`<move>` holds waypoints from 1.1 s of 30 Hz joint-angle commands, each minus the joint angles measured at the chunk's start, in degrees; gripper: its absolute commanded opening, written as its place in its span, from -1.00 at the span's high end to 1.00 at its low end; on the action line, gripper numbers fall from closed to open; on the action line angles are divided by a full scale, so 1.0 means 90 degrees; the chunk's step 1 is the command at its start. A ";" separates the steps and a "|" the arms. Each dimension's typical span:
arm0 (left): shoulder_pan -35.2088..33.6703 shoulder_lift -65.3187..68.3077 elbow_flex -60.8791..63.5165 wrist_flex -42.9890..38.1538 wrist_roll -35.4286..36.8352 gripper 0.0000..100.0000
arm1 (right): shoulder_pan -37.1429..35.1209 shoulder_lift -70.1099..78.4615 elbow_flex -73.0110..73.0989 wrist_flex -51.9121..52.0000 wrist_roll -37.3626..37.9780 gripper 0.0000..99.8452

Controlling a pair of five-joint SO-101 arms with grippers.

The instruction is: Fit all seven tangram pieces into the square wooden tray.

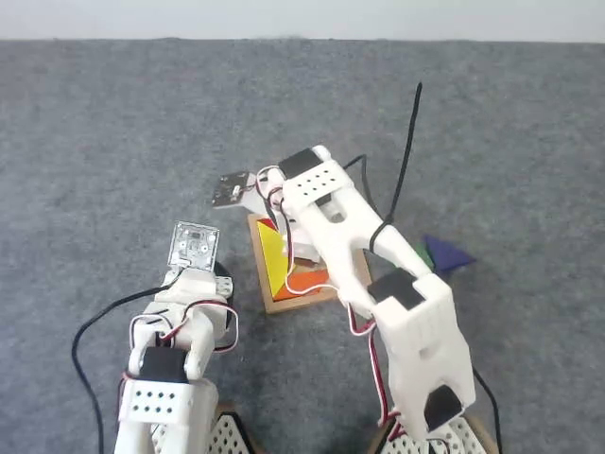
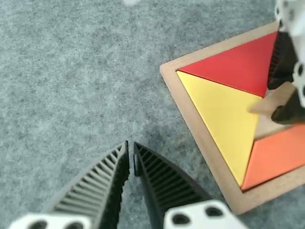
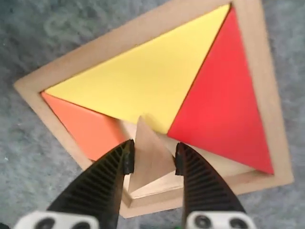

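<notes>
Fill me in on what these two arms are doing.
The right gripper is over the square wooden tray, its fingers closed on a plain wooden triangle at the open spot beside the yellow, red and orange pieces already seated. The left gripper hangs shut and empty above the grey carpet next to the tray. A dark blue piece lies outside, so the puzzle is unfinished.
</notes>
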 commanded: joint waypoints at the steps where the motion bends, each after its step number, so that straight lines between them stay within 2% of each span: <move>1: -0.0029 -0.0088 -0.0054 0.0029 0.0039 0.97 | -0.0005 -0.1099 0.0469 -0.0435 0.0088 0.83; 5: -0.0020 -0.0088 -0.0054 0.0029 0.0039 0.97 | 0.0142 -0.2085 0.1709 -0.1226 0.0147 0.83; 9: -0.0020 -0.0088 -0.0054 0.0029 0.0039 0.97 | 0.0054 -0.2740 0.2618 -0.1832 0.0615 0.83; 17: -0.0020 -0.0088 -0.0054 0.0029 0.0039 0.97 | -0.0024 -0.2466 0.2657 -0.1851 0.1319 0.83; 30: -0.0020 -0.0088 -0.0054 0.0029 0.0039 0.97 | -0.0054 -0.1802 0.2198 -0.1509 0.1875 0.81; 33: -0.0020 -0.0088 -0.0054 0.0029 0.0039 0.97 | -0.0073 -0.1783 0.2071 -0.1411 0.1856 0.70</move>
